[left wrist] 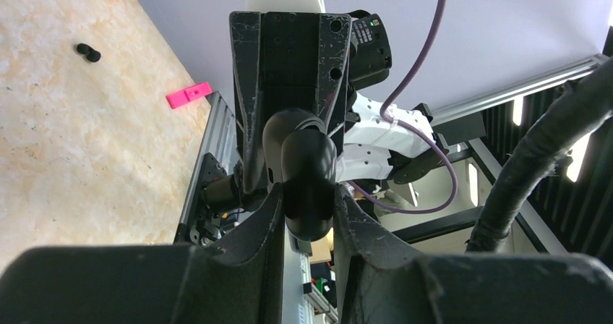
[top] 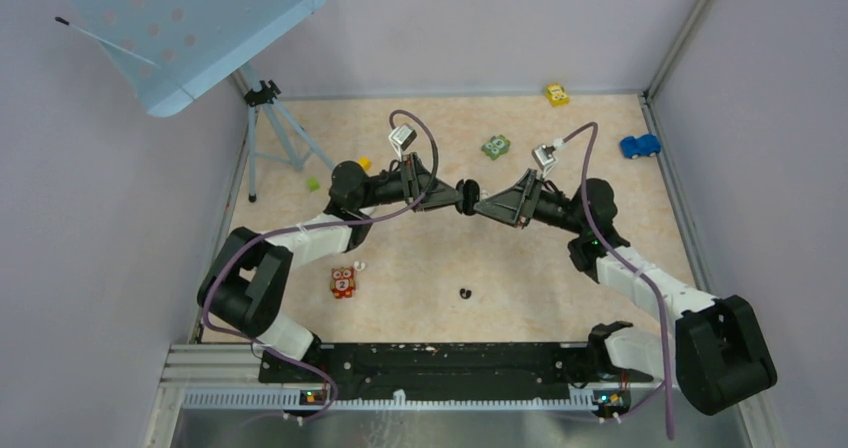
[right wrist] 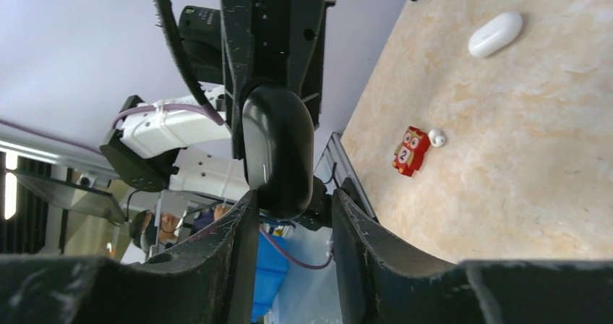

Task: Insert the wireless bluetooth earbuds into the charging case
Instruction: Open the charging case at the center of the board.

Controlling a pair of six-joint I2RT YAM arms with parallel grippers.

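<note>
Both arms meet in mid-air above the table (top: 560, 268) with the black charging case (right wrist: 278, 150) between them. The left gripper (left wrist: 307, 197) is narrow, its fingers pressed on one end of the case. The right gripper (right wrist: 293, 201) is narrow about the other end, with a slit on one side, so a grip cannot be told. A black earbud (top: 465, 292) lies at 6 o'clock of the case and a white earbud (top: 359, 265) at 8 o'clock, just beside the owl block (top: 343, 282), at its 1 o'clock
</note>
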